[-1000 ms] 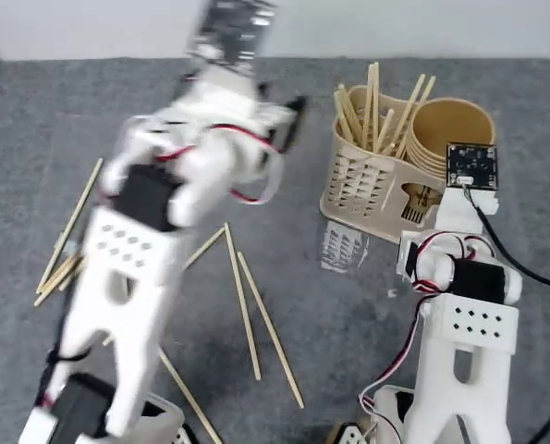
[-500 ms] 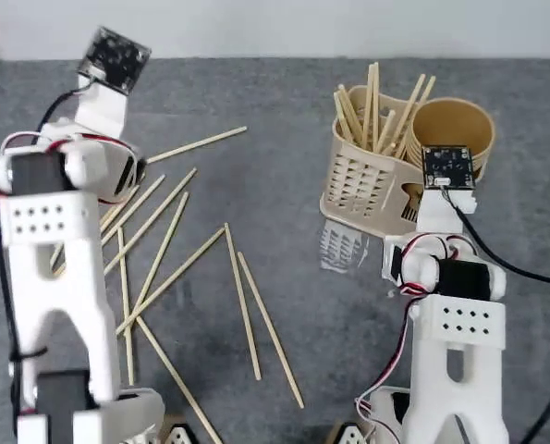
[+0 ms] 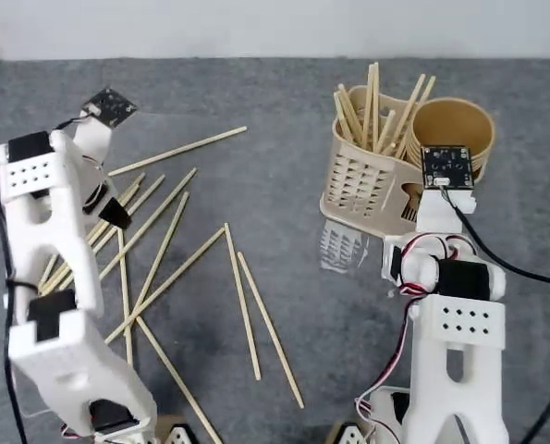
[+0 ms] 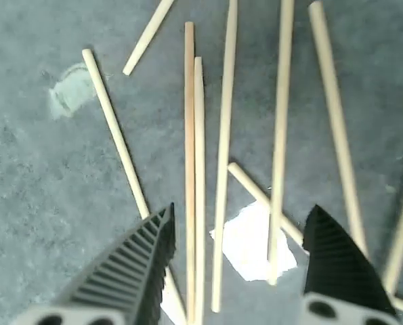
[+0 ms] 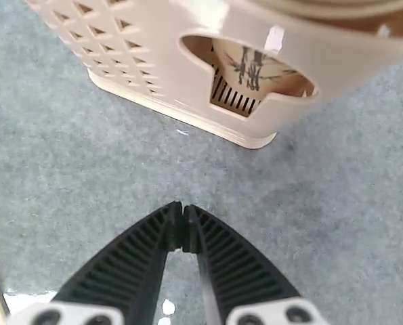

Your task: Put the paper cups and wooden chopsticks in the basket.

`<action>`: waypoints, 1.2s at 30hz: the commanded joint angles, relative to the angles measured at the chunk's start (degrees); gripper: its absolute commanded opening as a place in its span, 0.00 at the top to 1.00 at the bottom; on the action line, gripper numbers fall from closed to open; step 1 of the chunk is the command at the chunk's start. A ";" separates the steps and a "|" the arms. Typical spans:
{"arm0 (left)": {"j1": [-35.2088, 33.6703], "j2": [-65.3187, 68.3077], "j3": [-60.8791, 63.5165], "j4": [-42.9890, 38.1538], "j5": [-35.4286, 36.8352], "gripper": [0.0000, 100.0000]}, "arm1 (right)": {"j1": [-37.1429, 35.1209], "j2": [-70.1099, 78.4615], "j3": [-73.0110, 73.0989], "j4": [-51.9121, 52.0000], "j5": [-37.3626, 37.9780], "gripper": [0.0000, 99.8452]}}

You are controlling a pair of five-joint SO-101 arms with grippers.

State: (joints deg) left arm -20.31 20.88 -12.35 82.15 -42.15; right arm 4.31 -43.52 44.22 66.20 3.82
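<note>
At the far left the left arm (image 3: 48,240) bends over the grey tabletop (image 3: 284,111). The left tool (image 4: 242,213) hangs with its two fingers spread wide and nothing between them, poised over a cluster of loose chopsticks (image 3: 177,151). In the left wrist view several of these sticks lie nearly parallel below the spread fingers, two of them touching side by side, and some cross a small white patch (image 4: 248,250) on the tabletop. The sticks fan out from beside the left arm toward the middle, some overlapping. A pair of chopsticks (image 3: 242,301) lies near the middle of the tabletop, just apart from the fan. Right of the middle the basket (image 3: 358,180) stands upright, with a bundle of chopsticks (image 3: 372,102) leaning in its left compartment and the paper cups (image 3: 450,125) nested in its right compartment. The right arm (image 3: 459,314) stands just in front of the basket. The right tool (image 5: 182,223) has its fingers pressed together, gripping nothing, low over bare tabletop near the basket's cut-out wall.
</note>
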 commanded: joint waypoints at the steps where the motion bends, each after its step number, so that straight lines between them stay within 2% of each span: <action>1: -0.44 5.36 -7.43 0.00 -1.58 0.70 | -0.48 -1.27 -0.26 -1.01 -0.26 0.99; 13: -0.44 27.78 -25.54 0.62 -1.32 0.71 | -0.48 -1.27 -0.26 -1.01 -0.26 0.99; 17: -0.09 32.62 -29.58 5.10 -1.32 0.71 | -0.48 -1.27 -0.26 -1.01 -0.26 0.99; 24: 0.18 38.68 -39.16 15.56 -1.85 0.83 | -0.48 -1.27 -0.26 -1.01 -0.26 0.99; 26: 0.70 40.09 -40.48 18.37 -4.57 0.88 | -0.40 -1.27 -0.26 -1.01 -0.18 0.99; 30: 0.97 42.02 -40.57 18.46 -6.33 0.98 | -0.40 -1.27 -0.26 -1.01 -0.18 0.99; 36: 1.14 40.88 -36.97 18.46 -6.33 0.99 | -0.40 -1.27 -0.26 -1.01 -0.18 0.99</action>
State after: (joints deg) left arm -19.08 61.49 -51.74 99.56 -47.87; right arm 4.22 -43.52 44.22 66.20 3.82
